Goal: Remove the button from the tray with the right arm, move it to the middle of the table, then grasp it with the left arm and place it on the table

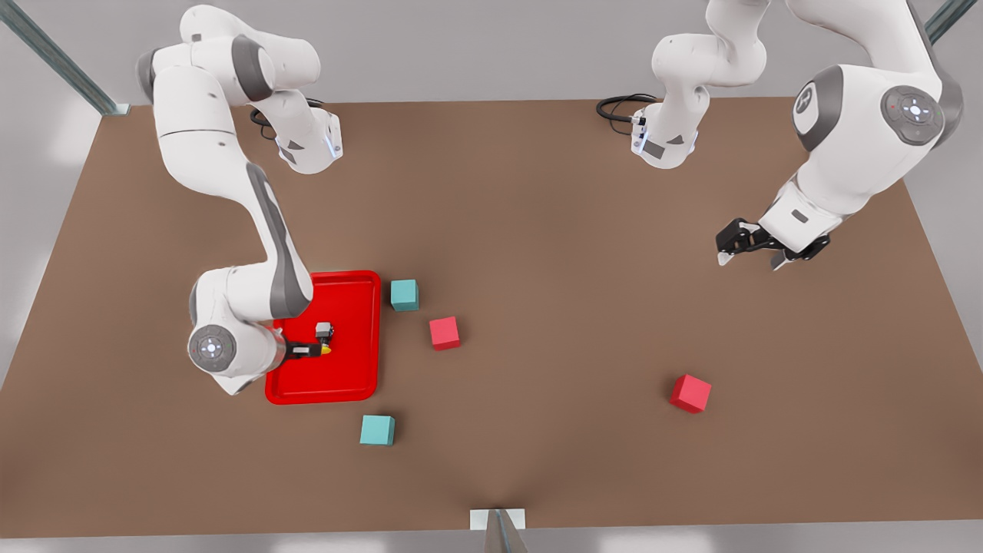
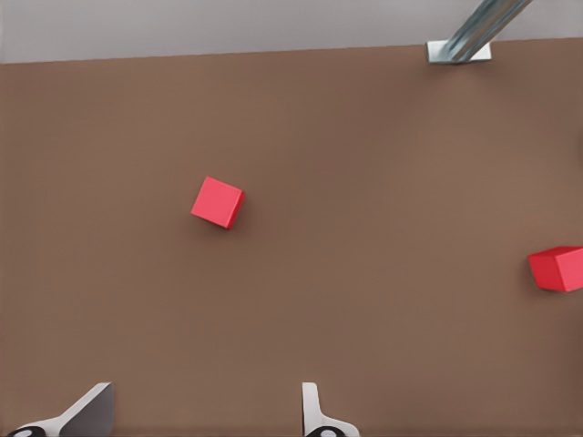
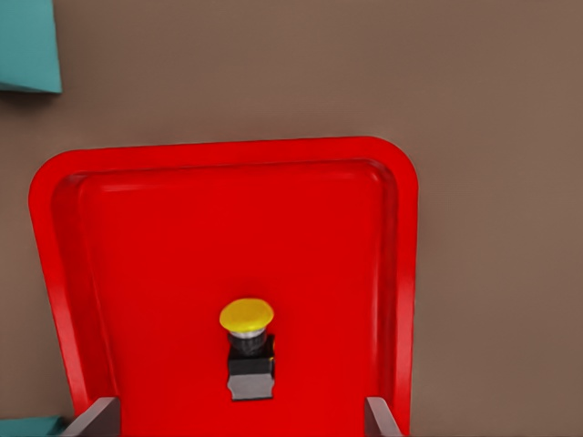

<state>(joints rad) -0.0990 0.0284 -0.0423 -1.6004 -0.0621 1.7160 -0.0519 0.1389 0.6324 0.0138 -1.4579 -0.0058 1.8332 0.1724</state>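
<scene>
While my right gripper (image 1: 323, 343) hangs spread over the button (image 3: 248, 350) in the tray (image 1: 361, 384), left gripper (image 1: 749, 259) waits spread, well apart.

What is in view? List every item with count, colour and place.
table: one, brown, under everything.
tray: one, bright red, on the table at the front view's left.
button: one, yellow cap on a grey-and-black body, inside the tray.
teal cubes: two, one just beyond the tray's far corner, one off its near edge.
red cubes: two, one beside the tray, one alone at the front view's right.
right end effector: one, black, open, over the tray with the button between its fingers.
left end effector: one, black, open, waiting above bare table at the front view's right.
</scene>
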